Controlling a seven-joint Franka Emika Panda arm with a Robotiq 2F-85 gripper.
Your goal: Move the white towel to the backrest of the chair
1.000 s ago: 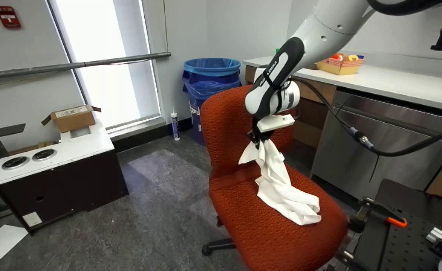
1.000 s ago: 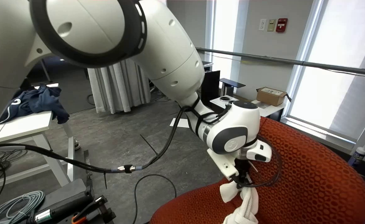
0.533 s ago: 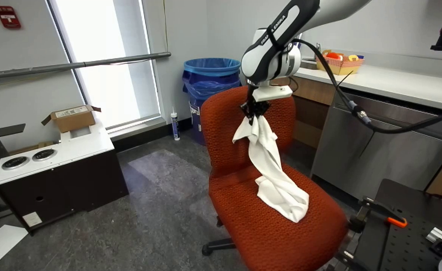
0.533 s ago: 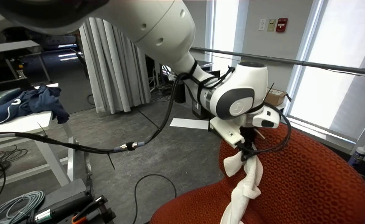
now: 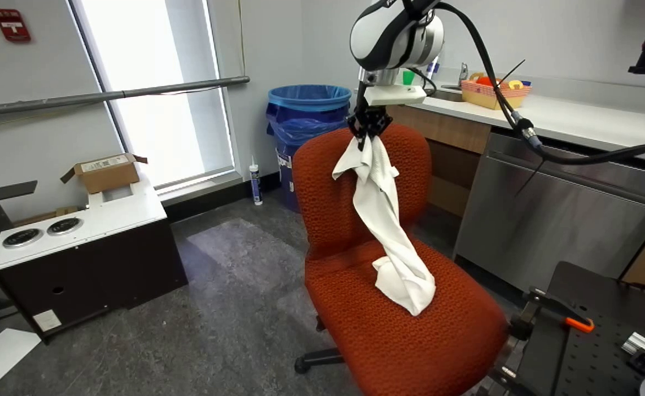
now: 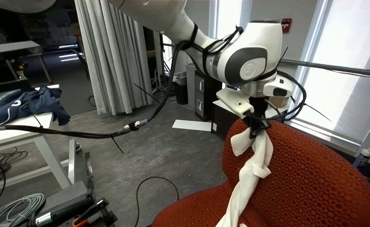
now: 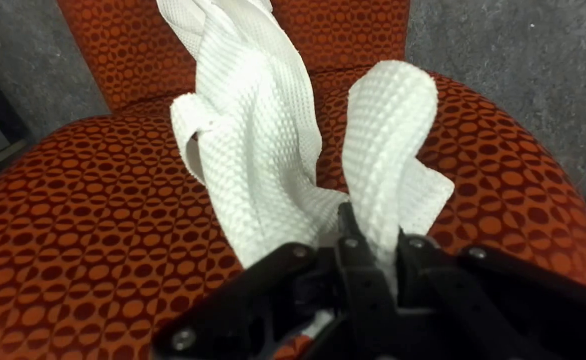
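Towel (image 5: 380, 212), one, between two jaws

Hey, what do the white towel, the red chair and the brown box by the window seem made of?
White towel: matte cloth, probably cotton; it drapes and shows a waffle-like texture.
Red chair: apparently covered in matte fabric, judging by its repeating circle pattern; fiber unclear.
Brown box: likely cardboard with a dull finish, judging by its plain, open-flapped build.

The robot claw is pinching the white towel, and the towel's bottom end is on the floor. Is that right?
No: the gripper is pinching the white towel, but an exterior view shows the towel's bottom end lying on the office chair's seat, not the floor.
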